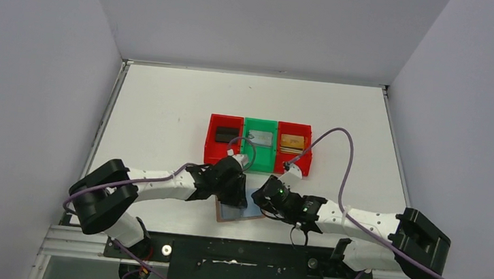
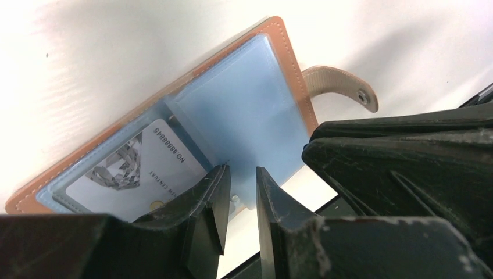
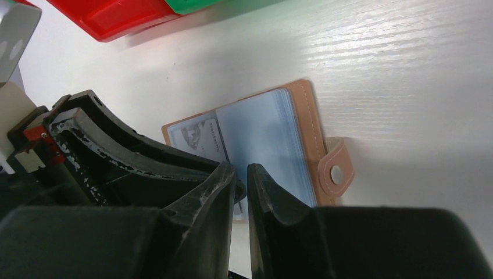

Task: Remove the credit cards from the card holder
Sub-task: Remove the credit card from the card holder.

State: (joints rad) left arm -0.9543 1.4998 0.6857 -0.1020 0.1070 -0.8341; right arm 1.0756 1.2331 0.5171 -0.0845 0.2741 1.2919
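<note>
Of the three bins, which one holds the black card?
The left red bin holds the black card; the green middle bin holds a grey card, the right red bin a gold-tan card.

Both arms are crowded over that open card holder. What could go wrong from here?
The left gripper and right gripper sit close together over the holder; they might collide. The card lies deep in a clear sleeve, so the narrowly parted jaws might pinch the sleeve instead and lift the whole holder. The holder lies by the near edge of the table; a nudge might slide it off.
</note>
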